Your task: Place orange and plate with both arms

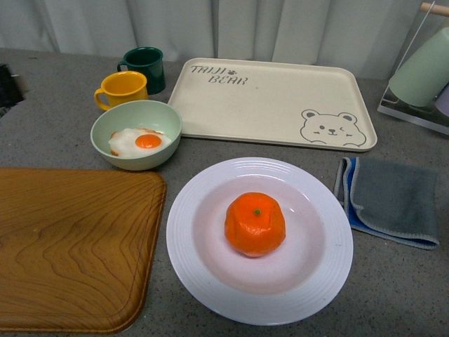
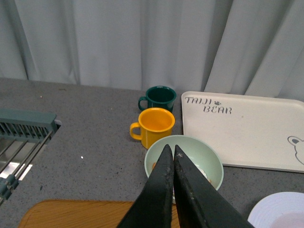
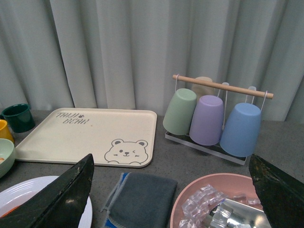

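Cream tray [image 1: 273, 105] lettered "TAIJI BEAR"; left fingers [image 2: 165, 159] together, right fingers [image 3: 71, 190] apart; orange [image 1: 255, 223] on plate [image 1: 203, 277].

The orange [image 1: 255, 223] sits in the middle of the plate [image 1: 189, 277], and the plate sits on the counter [image 1: 56, 133] at the front. Left of the plate lies a wooden tray [image 1: 70, 246], right of it a folded cloth [image 1: 393, 200], and behind it the bear tray [image 1: 273, 105]. Left of the bear tray is a bowl [image 1: 137, 160] with a fried egg [image 1: 140, 142] in it, behind the bowl stand the near mug [image 1: 123, 89] and then the far mug [image 1: 146, 67], and a rack of cups [image 3: 223, 86] stands at the far right, behind the cloth.
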